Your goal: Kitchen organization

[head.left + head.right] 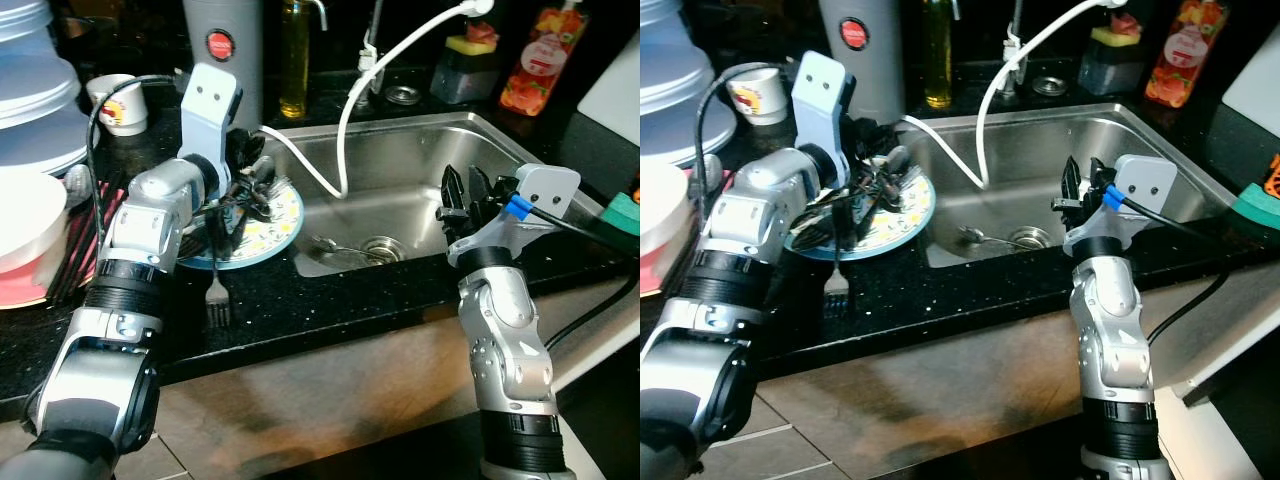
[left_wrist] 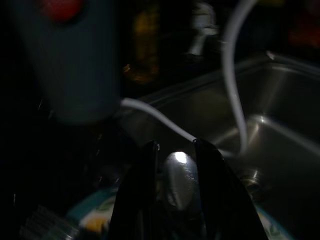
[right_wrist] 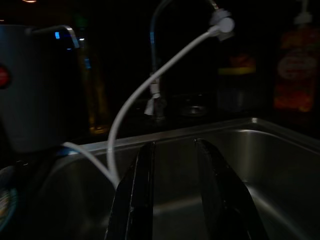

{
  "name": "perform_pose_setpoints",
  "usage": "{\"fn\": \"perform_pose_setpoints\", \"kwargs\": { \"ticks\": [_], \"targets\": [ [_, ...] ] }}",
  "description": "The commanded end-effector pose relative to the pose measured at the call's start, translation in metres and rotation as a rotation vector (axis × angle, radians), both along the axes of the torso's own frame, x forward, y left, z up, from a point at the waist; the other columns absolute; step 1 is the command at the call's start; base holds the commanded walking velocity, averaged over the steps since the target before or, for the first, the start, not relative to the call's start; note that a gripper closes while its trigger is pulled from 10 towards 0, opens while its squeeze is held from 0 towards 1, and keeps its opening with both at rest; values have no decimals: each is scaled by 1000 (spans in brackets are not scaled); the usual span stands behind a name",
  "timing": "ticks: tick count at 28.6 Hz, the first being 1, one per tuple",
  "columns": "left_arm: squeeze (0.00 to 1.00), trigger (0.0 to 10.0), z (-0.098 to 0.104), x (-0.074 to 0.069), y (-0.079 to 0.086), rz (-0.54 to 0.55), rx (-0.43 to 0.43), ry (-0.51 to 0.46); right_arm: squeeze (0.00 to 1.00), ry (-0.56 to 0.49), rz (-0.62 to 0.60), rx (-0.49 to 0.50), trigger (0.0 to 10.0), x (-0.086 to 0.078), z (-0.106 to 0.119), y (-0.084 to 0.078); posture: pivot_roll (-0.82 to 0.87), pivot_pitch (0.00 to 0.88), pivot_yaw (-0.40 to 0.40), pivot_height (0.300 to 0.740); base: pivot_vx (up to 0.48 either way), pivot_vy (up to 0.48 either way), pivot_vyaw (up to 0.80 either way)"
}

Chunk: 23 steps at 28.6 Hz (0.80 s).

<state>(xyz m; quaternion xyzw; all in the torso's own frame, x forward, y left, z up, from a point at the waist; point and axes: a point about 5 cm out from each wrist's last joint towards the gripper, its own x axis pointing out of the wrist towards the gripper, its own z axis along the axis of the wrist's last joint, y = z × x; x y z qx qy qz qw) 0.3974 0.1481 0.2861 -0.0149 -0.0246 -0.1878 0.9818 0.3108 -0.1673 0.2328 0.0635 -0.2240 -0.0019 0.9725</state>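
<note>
Stainless steel sink (image 1: 420, 150) set into a black speckled counter (image 1: 330, 300), with a spoon (image 1: 335, 246) lying on its floor beside the drain (image 1: 382, 246). White hose (image 1: 345, 120) arching from the tap down into the basin. Just beside the sink's rim, a floral plate (image 1: 262, 228) carrying dark cutlery, and a fork (image 1: 217, 300) hanging tines-down above the counter at the plate's near edge.

Left gripper (image 2: 175, 170) down over the plate, its two black fingers (image 2: 137, 200) closed around the shiny bowl of a metal utensil (image 2: 179, 175), which sits pinched between them; plate rim visible beneath the fingers, hose and sink ahead of the fingertips. Grey appliance (image 1: 222, 50) with a red button standing beyond the fingers, an oil bottle (image 1: 294, 60) next to it.

Right gripper (image 3: 172, 195) hovering above the near edge of the sink, fingers (image 3: 215, 200) parted with nothing between them, pointing across the basin toward the tap and hose.

Stack of white bowls and plates (image 1: 30, 130) at the far left, a small printed cup (image 1: 120, 105) near them. Soap bottle (image 1: 540, 55) and a sponge holder (image 1: 468, 60) behind the sink.
</note>
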Motion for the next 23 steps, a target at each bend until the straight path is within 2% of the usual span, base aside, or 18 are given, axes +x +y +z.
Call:
{"fn": "perform_pose_setpoints", "kwargs": {
  "ticks": [1,4,5,7,8,10,13,17,20,23],
  "targets": [
    [0,10000,-10,4,-6,23,-94,91,0,12,-1,9,10000,1,-2,-1,55,85,-17,740,0,0,0],
    [0,10000,-19,7,-14,87,-219,200,0,7,-5,5,10000,0,0,-2,55,85,-17,740,0,0,0],
    [0,10000,-22,6,-15,114,-211,224,0,8,-9,4,10000,-1,0,-3,55,85,-17,740,0,0,0],
    [0,10000,-26,5,-16,162,-147,217,0,11,-14,3,10000,-1,-1,-5,31,78,-13,740,0,0,0],
    [0,10000,-26,5,-16,162,-147,217,0,11,-14,3,10000,-1,-1,-5,31,78,-13,740,0,0,0],
    [0,10000,-30,2,-24,193,-39,194,0,13,-14,2,10000,0,-2,-5,33,76,-11,740,0,0,0],
    [0,10000,-34,0,-38,236,48,197,0,12,-10,4,10000,1,-2,-3,32,76,-13,740,0,0,0],
    [0,10000,-41,-4,-51,253,103,205,0,13,-2,3,10000,1,-2,-2,32,76,-13,740,0,0,0],
    [0,10000,-44,-4,-52,264,113,214,0,14,-2,2,10000,1,-2,-2,35,76,-16,740,0,0,0],
    [0,10000,-59,-6,-54,297,135,264,0,16,-2,0,10000,1,-3,-2,36,74,-14,740,0,0,0]
  ]
}}
